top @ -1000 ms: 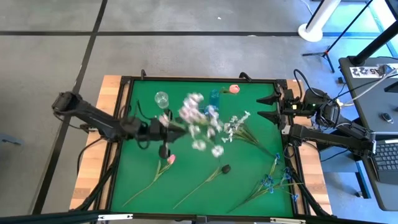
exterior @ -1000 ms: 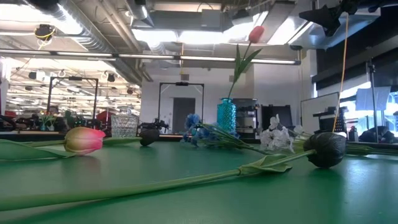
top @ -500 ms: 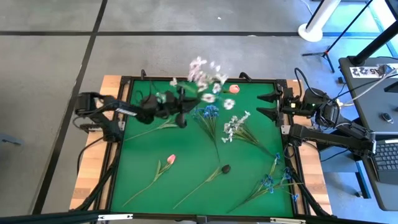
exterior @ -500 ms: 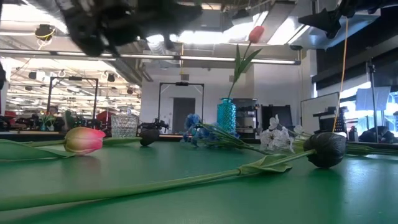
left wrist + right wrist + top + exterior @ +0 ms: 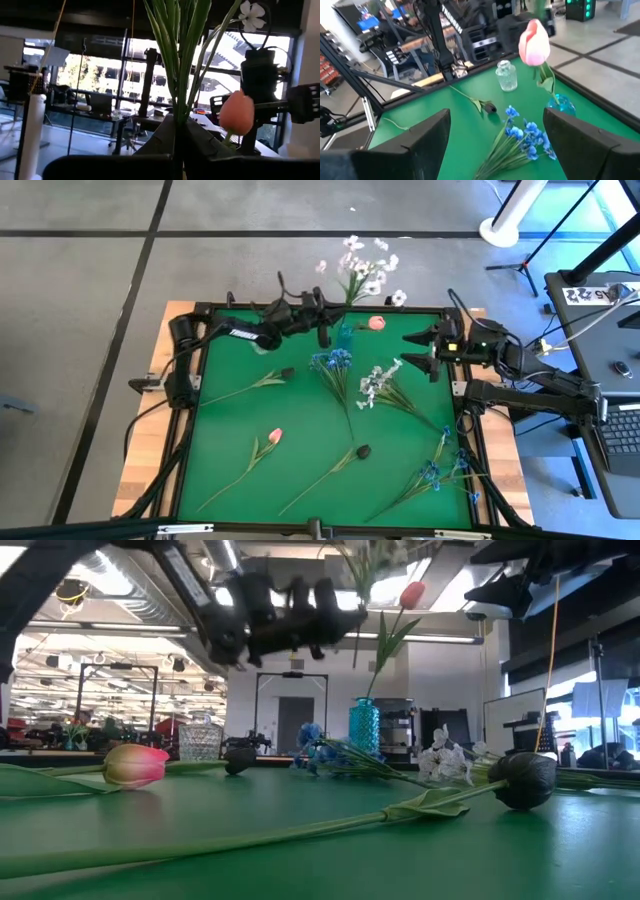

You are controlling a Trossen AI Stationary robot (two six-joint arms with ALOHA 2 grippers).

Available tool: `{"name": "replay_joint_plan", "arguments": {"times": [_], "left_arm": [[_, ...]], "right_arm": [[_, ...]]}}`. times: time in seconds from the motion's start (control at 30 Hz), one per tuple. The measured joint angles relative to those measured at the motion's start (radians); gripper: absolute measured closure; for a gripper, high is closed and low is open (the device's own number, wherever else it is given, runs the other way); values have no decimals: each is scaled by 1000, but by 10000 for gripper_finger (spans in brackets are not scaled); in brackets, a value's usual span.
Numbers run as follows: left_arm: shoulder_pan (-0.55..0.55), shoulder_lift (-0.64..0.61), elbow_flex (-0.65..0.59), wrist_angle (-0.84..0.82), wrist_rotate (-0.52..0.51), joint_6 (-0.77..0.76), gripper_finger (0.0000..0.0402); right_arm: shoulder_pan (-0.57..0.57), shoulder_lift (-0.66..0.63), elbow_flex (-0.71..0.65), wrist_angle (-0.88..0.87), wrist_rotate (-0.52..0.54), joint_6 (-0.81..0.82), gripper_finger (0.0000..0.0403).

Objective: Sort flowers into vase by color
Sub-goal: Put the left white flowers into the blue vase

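Left gripper [image 5: 322, 320] clamped on one white blossom spray [image 5: 365, 275] over far edge, right gripper [image 5: 428, 352] spread empty, two vases: blue vase [image 5: 346, 334] with one pink tulip [image 5: 376, 323], clear vase [image 5: 507, 77] empty.

White lettering on the left arm, numbered label on the desk at right.

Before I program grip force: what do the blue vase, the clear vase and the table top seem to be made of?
The blue vase looks like translucent tinted glass with a bumpy, glinting surface, though clear plastic is possible. The clear vase also looks like glass: colourless, see-through, ribbed. The table top seems covered in a matte green mat, felt or rubber, showing almost no glare.
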Motion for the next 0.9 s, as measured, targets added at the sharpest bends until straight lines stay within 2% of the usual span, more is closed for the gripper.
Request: {"name": "replay_joint_plan", "arguments": {"times": [0.27,0.9], "left_arm": [[11,133,47,66,21,-19,395],[14,144,47,124,-31,44,395]], "right_arm": [[1,10,0,4,-16,4,86],[0,-5,0,10,-9,-3,86]]}}
